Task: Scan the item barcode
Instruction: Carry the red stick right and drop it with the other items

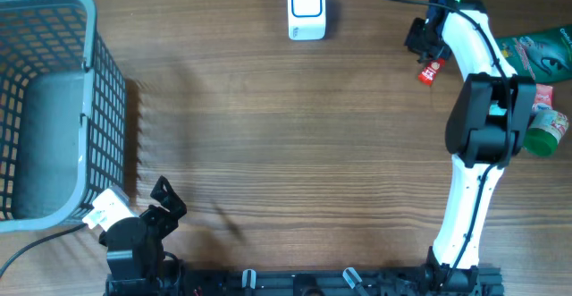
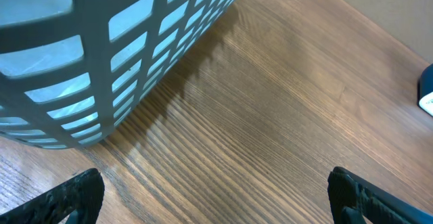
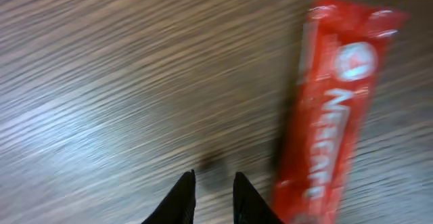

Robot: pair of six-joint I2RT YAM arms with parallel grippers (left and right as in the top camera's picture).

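Red sachet (image 3: 331, 109) lay flat on the wooden counter (image 1: 268, 135), just beside the right hand (image 3: 213, 183), whose fingers stood a narrow slit apart, grasping nothing. The white scanner (image 1: 307, 8) sat well apart at the counter's far edge. The left hand (image 2: 216, 193) was released wide beside the grey-blue mesh basket (image 1: 92, 14), only its grey floor showing inside.

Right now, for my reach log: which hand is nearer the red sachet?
Right. The right hand is just beside the sachet, which lies outside its fingers. The left hand is far across the table, by the basket.
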